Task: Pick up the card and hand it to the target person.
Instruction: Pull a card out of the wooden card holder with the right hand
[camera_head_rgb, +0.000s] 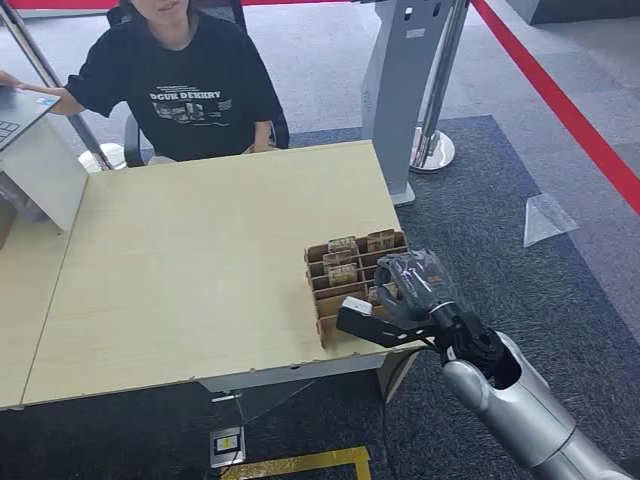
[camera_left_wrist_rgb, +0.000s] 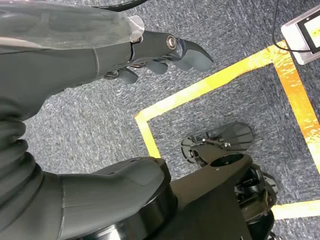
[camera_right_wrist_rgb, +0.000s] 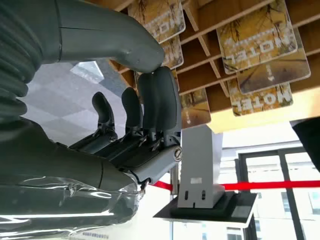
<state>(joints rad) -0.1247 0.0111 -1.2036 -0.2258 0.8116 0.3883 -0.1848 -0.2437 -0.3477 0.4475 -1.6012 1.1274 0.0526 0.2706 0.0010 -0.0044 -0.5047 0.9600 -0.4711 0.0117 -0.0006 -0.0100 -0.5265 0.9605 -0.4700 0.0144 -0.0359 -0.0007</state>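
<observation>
Several brown hotel cards stand in a slotted cardboard rack at the right front of the wooden table. My right hand hovers over the rack's right end, fingers bent downward and thumb stretched to the left. In the right wrist view the cards sit in the rack just beyond my right hand, whose bent fingers lie close to the thumb with no card seen between them. My left hand hangs over the carpet, fingers straight, holding nothing. The person in a black shirt sits behind the table's far edge.
A laptop and a white panel stand at the table's far left. A grey kiosk stand rises behind the table's right corner, and a red barrier belt is strung above the floor. Yellow tape marks the carpet below me.
</observation>
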